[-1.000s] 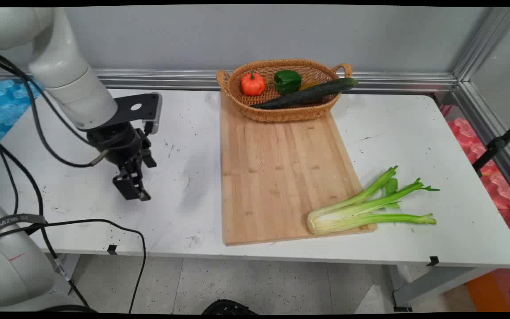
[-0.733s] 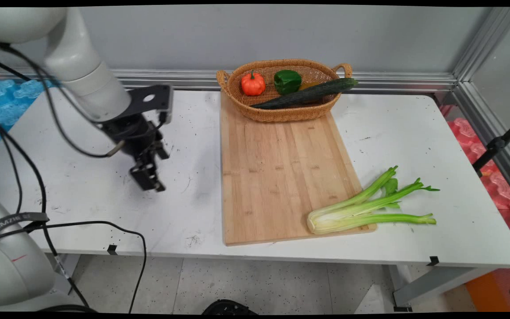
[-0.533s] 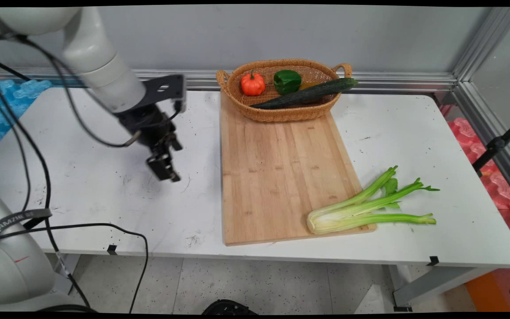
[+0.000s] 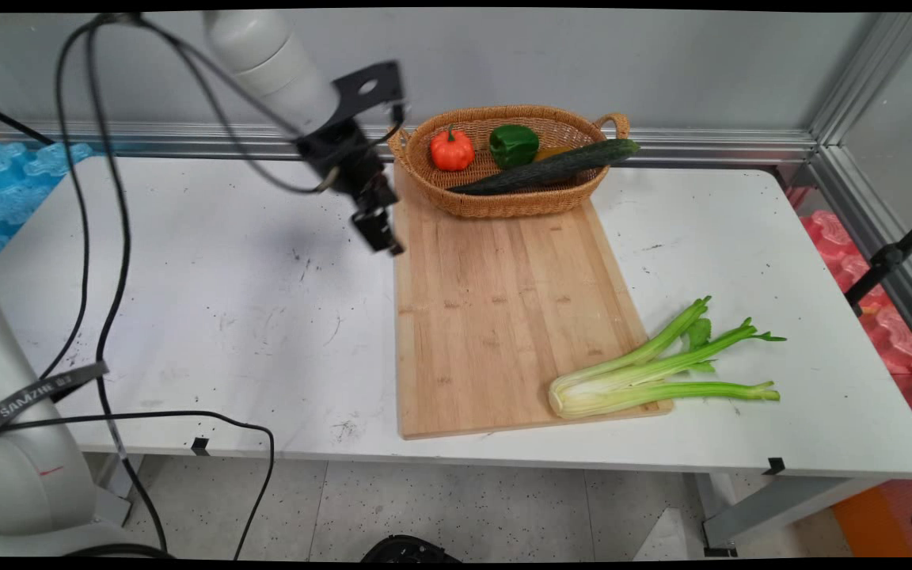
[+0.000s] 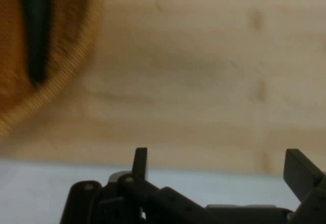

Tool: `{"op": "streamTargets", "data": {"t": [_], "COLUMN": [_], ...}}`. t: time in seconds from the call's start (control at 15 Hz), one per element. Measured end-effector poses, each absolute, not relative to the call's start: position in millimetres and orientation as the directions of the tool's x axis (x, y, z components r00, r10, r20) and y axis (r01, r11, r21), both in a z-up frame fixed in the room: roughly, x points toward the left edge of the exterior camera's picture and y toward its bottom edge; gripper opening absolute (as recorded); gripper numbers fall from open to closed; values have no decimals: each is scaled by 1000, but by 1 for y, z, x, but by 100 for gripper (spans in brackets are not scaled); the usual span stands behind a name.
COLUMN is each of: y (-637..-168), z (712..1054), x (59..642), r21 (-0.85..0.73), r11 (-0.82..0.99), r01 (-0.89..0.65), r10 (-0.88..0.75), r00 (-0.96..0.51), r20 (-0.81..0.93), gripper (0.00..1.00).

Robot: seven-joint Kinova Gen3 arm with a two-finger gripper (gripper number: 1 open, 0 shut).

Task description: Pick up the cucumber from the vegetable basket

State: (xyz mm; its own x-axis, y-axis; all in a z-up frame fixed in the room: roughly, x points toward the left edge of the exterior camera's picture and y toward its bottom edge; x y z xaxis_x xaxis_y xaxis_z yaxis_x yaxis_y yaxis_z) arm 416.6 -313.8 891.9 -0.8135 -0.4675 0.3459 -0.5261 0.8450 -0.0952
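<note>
My black gripper (image 4: 381, 236) hangs in the air over the left edge of the wooden cutting board (image 4: 503, 317), just left of the wicker basket (image 4: 503, 204). In the hand view my gripper (image 5: 219, 165) stands open and empty, with the board (image 5: 204, 71) below it and the basket (image 5: 61, 81) at the upper left. The basket holds a small orange pumpkin (image 4: 452, 150), a green bell pepper (image 4: 514, 145) and a long dark cucumber (image 4: 551, 166), whose tip (image 5: 35, 35) shows in the hand view. A bunch of celery (image 4: 654, 368) lies on the board's near right corner, its stalks reaching onto the table.
The white table (image 4: 187, 317) stretches to the left of the board. Black cables (image 4: 108, 237) hang from the arm over the table's left side. A metal rail (image 4: 701, 146) runs along the wall behind the basket.
The arm has swung to the right and up, carrying the gripper from the table's left side to the board's left edge beside the basket.
</note>
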Motion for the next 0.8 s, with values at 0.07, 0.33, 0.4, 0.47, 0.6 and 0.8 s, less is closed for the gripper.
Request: {"op": "streamTargets", "data": {"t": [0.07, 0.33, 0.4, 0.47, 0.6, 0.8], "y": [-324, -368, -378, -385, -411, -439], "z": [894, 901, 902, 902, 901, 896], "x": [414, 405, 404, 403, 400, 395], "r21": [-104, -138, -145, -151, -168, -183], "r11": [843, 830, 828, 827, 825, 823], "r01": [-528, -540, -541, -542, -539, -538], "r10": [-462, -443, -438, -433, -413, -391], "r00": [-810, -790, -786, -784, -779, -770], "r20": [361, 424, 436, 445, 472, 504], "gripper": [100, 100, 100, 100, 100, 100]}}
